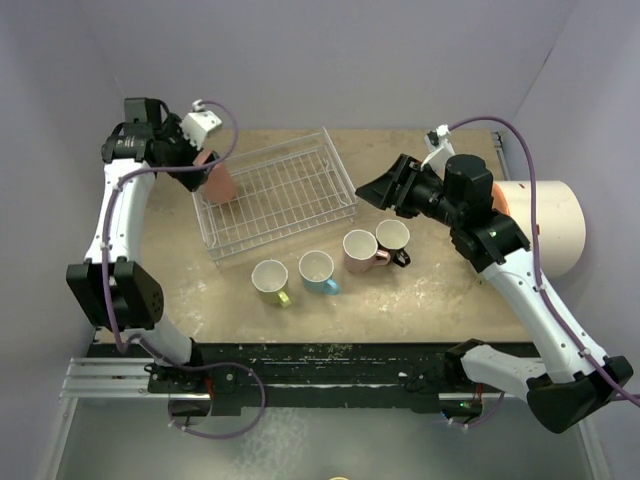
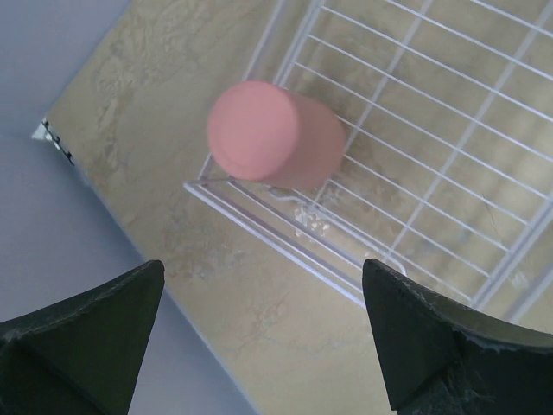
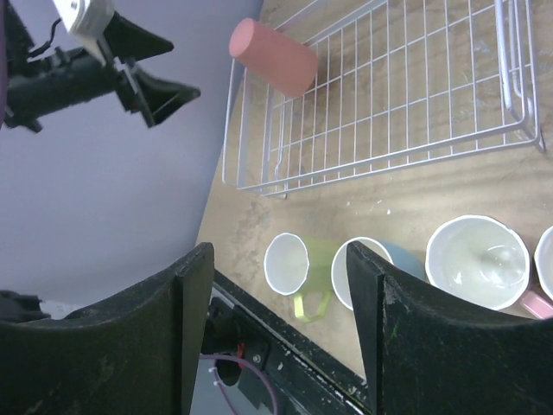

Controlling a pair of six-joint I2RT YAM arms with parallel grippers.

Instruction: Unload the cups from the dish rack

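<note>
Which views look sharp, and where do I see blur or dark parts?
Top external: even, soft light, sharp, faint shadows beneath the dish rack. Left wrist: the coral-red cup looks slightly soft; left fingers dark. Right wrist: right fingers dark, yellow-green cup sharp.

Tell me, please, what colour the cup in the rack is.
Coral-red; the cup shows best in the left wrist view.

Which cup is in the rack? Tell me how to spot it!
Look for the white wire dish rack in the middle of the table. At its left end sits one coral-red cup, turned bottom up. It is the only one inside; four other cups stand open side up on the table in front.
</note>
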